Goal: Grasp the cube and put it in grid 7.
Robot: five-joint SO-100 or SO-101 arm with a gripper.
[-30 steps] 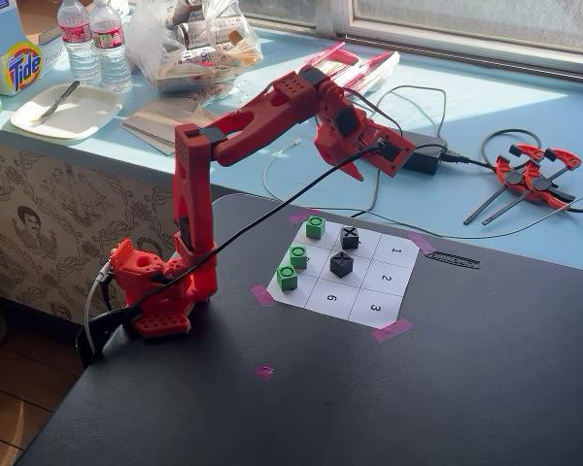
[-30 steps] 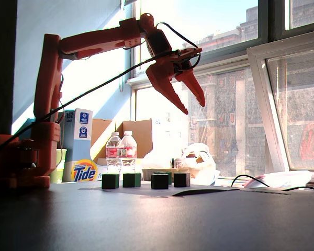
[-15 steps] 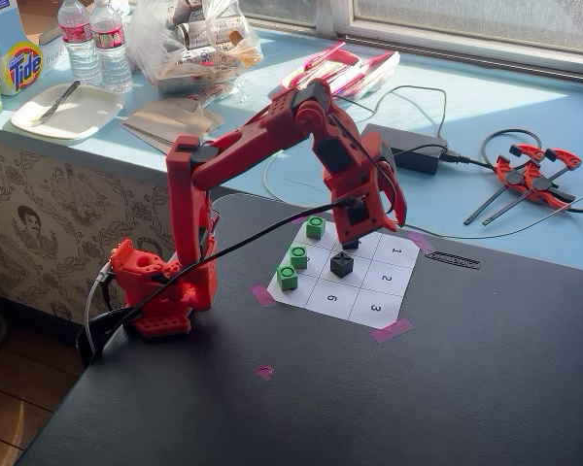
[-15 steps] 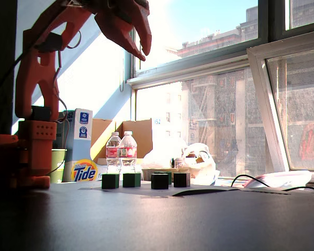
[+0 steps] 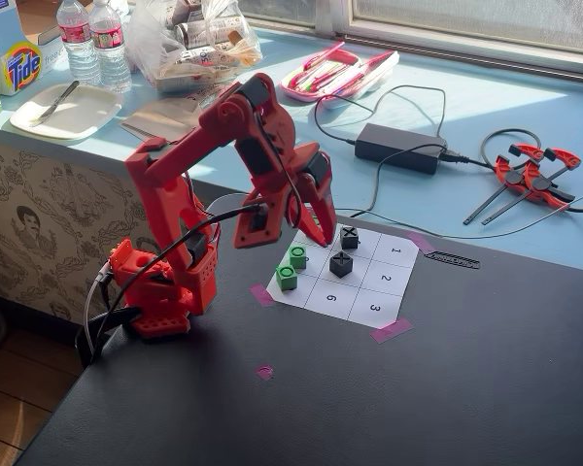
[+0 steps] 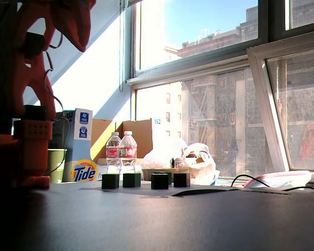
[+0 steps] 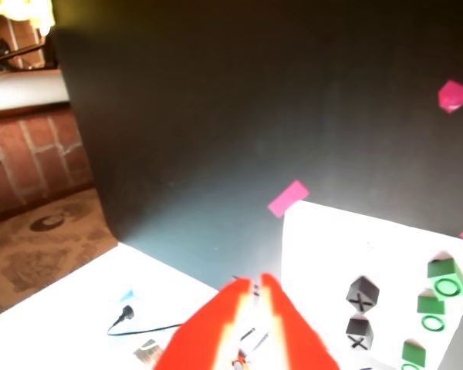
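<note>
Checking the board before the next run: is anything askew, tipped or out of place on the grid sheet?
Nothing stands out. The white nine-square paper sheet lies flat under its pink tape. Two bright-green cubes and two black X-marked cubes sit upright in cells. The red gripper holds nothing.

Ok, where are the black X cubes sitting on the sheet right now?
In the fixed view from above, the two black X cubes sit mid-sheet, right of the green cubes and just below-right of the arm's jaws.
</note>
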